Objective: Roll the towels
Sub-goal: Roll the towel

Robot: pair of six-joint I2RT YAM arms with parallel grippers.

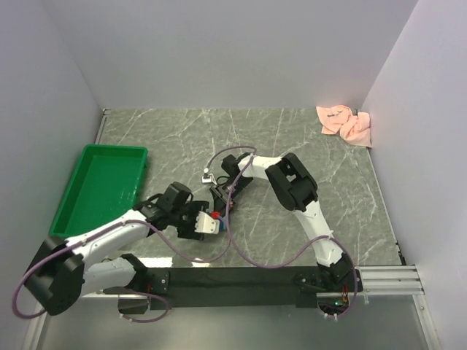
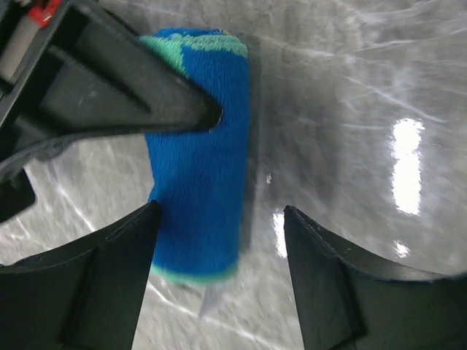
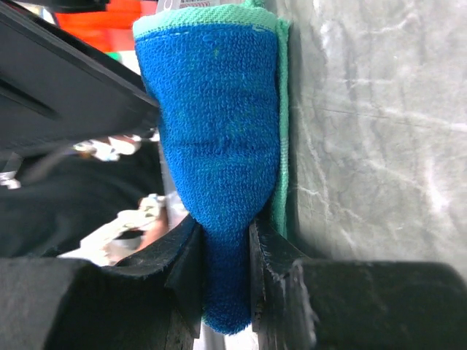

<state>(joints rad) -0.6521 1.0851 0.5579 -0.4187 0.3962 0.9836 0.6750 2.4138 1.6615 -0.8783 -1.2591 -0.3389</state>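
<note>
Teal and blue terry-cloth towel (image 2: 198, 168), edged in lighter green, lies rolled into a tight cylinder on the grey marble-patterned desk (image 1: 292, 146), near its middle and between the two arms. The right gripper (image 3: 222, 266) has its black jaws clenched on one end of the roll, squeezing that end narrow while the rest bulges out above them. The left gripper (image 2: 219, 219) hangs over the roll with its jaws released and spread wide: one finger is at the side of the roll and the other is well clear over bare desk. A pale salmon-pink cloth towel (image 1: 346, 122) lies crumpled and unrolled in the far right corner of the desk. A green rectangular plastic tray (image 1: 102, 186) sits along the left side.
</note>
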